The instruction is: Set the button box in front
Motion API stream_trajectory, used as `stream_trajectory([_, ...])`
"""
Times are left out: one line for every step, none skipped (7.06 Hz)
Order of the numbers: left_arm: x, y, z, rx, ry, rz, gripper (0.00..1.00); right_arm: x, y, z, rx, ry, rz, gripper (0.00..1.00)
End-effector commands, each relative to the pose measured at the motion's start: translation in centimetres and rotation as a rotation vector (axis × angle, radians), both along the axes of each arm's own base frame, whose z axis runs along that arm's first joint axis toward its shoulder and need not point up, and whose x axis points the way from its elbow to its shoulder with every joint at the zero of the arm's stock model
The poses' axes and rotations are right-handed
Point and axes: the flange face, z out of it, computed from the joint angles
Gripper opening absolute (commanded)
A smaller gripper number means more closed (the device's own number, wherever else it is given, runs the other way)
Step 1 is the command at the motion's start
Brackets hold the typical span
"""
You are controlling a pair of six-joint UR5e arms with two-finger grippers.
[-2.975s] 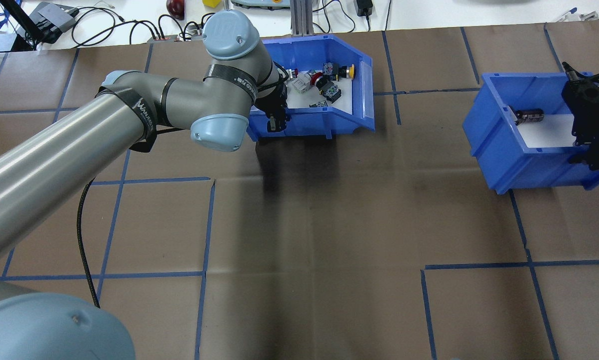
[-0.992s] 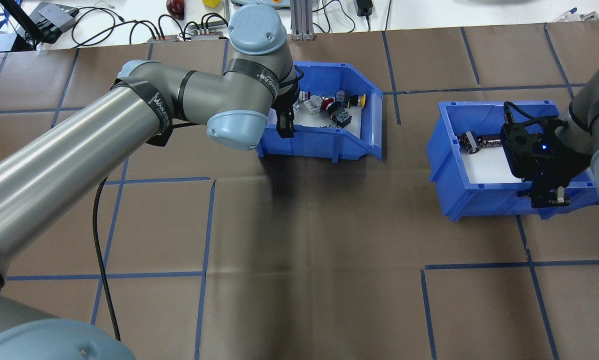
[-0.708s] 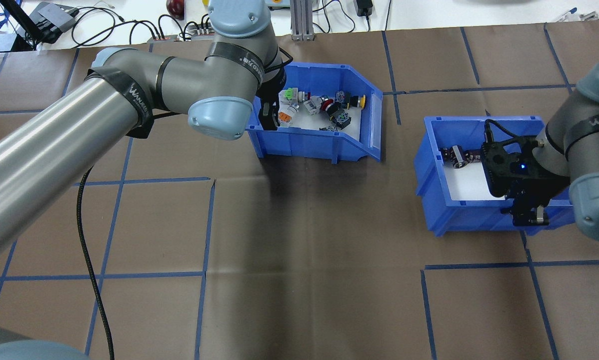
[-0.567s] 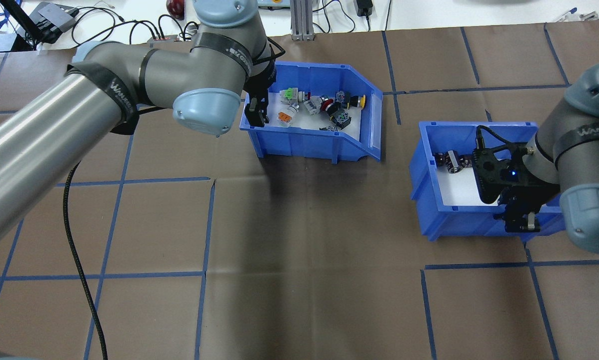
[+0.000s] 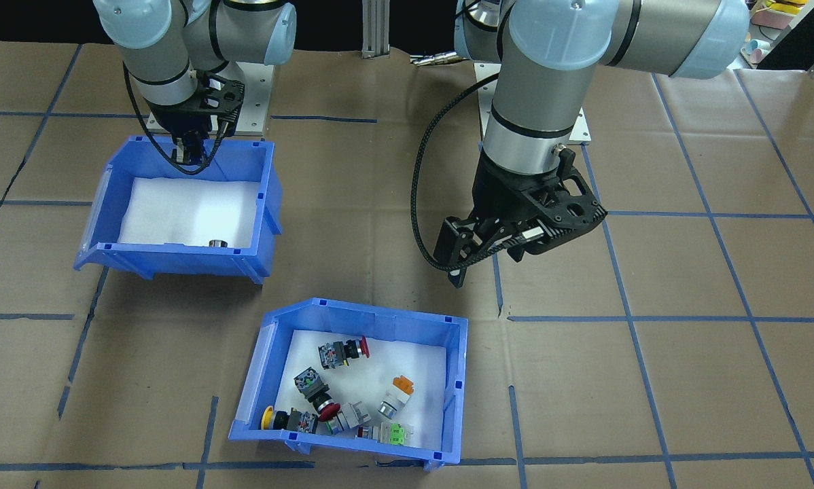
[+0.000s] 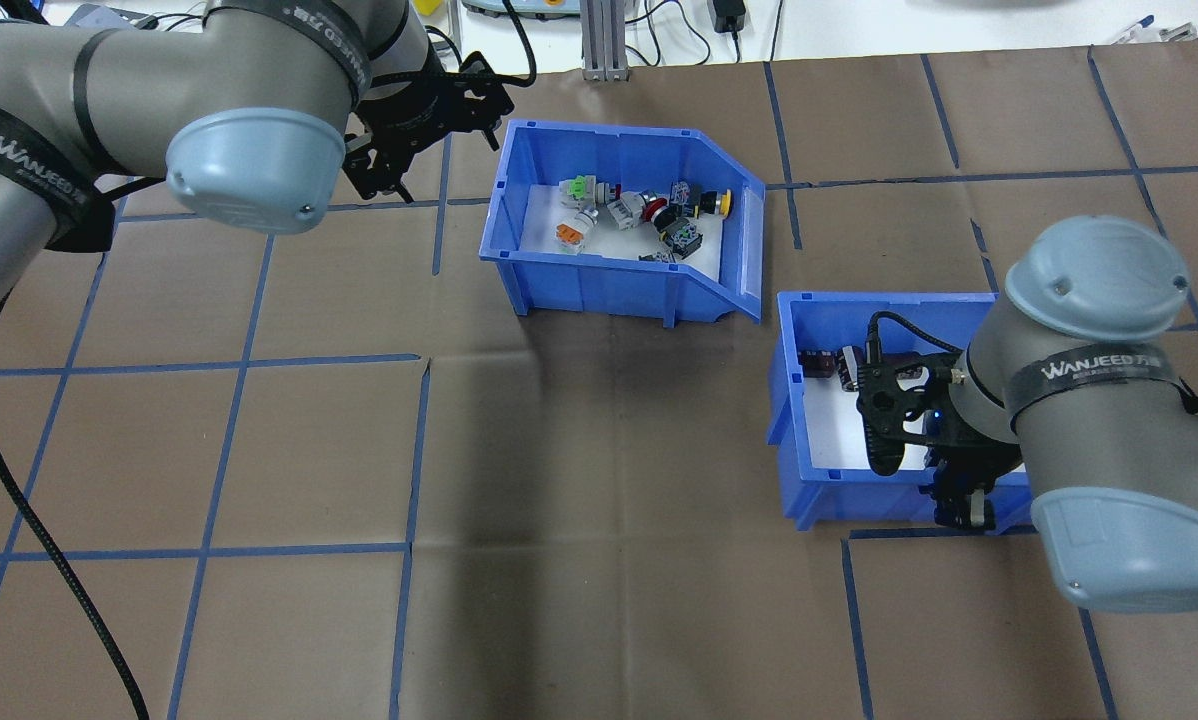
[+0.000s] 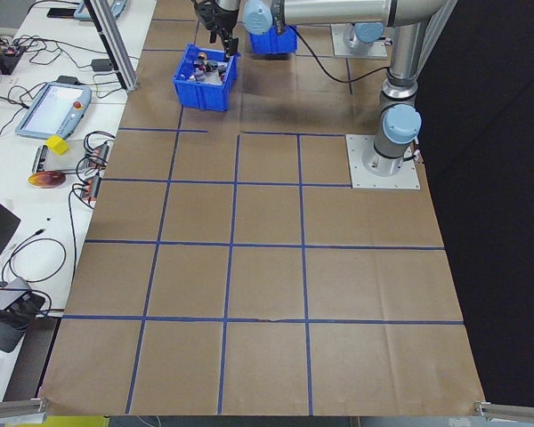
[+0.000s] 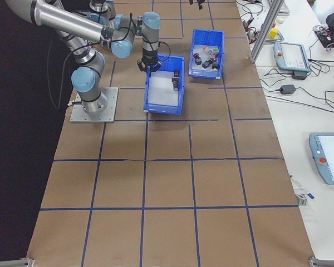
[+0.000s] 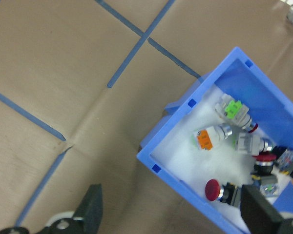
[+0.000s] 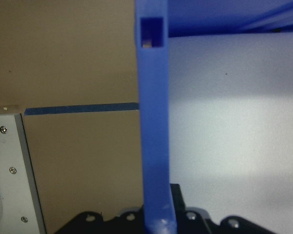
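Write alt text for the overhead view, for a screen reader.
The left gripper hangs open over the table, clear of the button box. The right gripper is clamped on the near wall of a second blue bin, nearer the robot.

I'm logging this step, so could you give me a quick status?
Left tool open, clear of button box. Right tool shut on other bin's wall. Nothing in the way.

A second blue bin (image 6: 804, 400) is held just above the brown counter (image 6: 599, 500), its near wall between the right end effector's fingers. Dark cylinders (image 6: 831, 362) lie inside, beyond that end effector.
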Motion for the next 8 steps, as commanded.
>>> stream_trajectory([0.5, 2.3, 1.8, 0.07, -0.068, -0.379, 0.99, 4.6, 1.8, -0.2, -0.03, 0.012, -0.039, 0.07])
stream_trajectory([0.0, 3.1, 2.0, 0.135, 0.007, -0.497, 0.99, 7.4, 2.8, -0.2, -0.068, 0.01, -0.061, 0.07])
stream_trajectory([1.1, 4.0, 3.0, 0.218, 0.026, -0.559, 0.99, 10.0, 4.1, 0.1, -0.097, 0.006, -0.061, 0.07])
stream_trajectory([3.2, 5.1, 4.8, 0.229, 0.031, -0.564, 0.99, 12.1, 4.9, 0.0, -0.125, -0.003, -0.051, 0.08])
stream_trajectory([5.1, 7.0, 6.1, 0.251, 0.037, -0.54, 0.99, 14.6, 5.0, -1.2, -0.142, -0.011, -0.052, 0.08])
stream_trajectory([5.8, 8.7, 7.7, 0.235, 0.037, -0.523, 0.99, 17.5, 5.6, -3.0, -0.154, -0.01, -0.054, 0.08])
stream_trajectory([6.3, 9.9, 8.3, 0.237, 0.034, -0.515, 0.99, 20.0, 6.7, -4.5, -0.166, 0.004, -0.022, 0.08])
stream_trajectory([7.2, 10.0, 7.4, 0.252, 0.047, -0.479, 0.99, 21.2, 7.3, -4.7, -0.189, 0.029, 0.017, 0.08])
